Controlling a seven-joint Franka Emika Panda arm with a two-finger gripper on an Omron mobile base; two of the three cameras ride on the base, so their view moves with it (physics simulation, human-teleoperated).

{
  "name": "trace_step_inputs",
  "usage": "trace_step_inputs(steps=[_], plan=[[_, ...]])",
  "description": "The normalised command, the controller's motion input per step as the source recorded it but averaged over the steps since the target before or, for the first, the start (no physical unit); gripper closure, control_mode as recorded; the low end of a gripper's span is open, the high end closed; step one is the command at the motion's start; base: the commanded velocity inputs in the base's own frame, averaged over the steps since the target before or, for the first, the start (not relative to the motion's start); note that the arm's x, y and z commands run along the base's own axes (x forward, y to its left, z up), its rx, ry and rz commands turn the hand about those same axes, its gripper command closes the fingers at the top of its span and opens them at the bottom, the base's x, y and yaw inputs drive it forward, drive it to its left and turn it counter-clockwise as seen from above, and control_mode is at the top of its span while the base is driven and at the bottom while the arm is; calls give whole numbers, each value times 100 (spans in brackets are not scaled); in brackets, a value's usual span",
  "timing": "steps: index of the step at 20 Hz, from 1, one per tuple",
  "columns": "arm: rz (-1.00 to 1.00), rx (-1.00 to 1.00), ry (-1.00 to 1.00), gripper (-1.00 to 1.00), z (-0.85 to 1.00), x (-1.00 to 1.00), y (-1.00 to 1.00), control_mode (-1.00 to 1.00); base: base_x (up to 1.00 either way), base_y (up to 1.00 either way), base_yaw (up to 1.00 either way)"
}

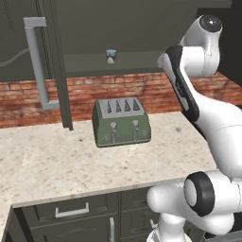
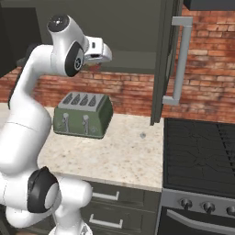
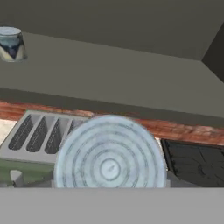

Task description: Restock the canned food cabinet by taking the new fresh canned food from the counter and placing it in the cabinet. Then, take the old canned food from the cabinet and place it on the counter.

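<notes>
The new fresh canned food shows in the hand view as a big round grey lid, close up at the bottom, level with the front of the cabinet shelf. My gripper is raised in front of the open dark grey cabinet, above the toaster, and is shut on that can; the fingers are hidden. The old canned food, blue-grey with a pale label, stands upright on the shelf, far back and to the left. The beige counter lies below.
A green toaster sits on the counter under the cabinet. The open cabinet doors with bar handles hang at the left and right. A black stovetop borders the counter's right end. Dark drawers run below.
</notes>
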Motion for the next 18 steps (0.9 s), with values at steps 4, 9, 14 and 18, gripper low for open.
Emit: trace_step_inputs(steps=[4,9,14,18], plan=[[-7,0,0,100,0,100,19,-100,0,0,0],[-5,0,0,100,-17,100,3,-100,0,0,0],[-3,0,0,100,-3,100,0,-100,0,0,0],[0,0,0,100,-12,100,0,-100,0,0,0]])
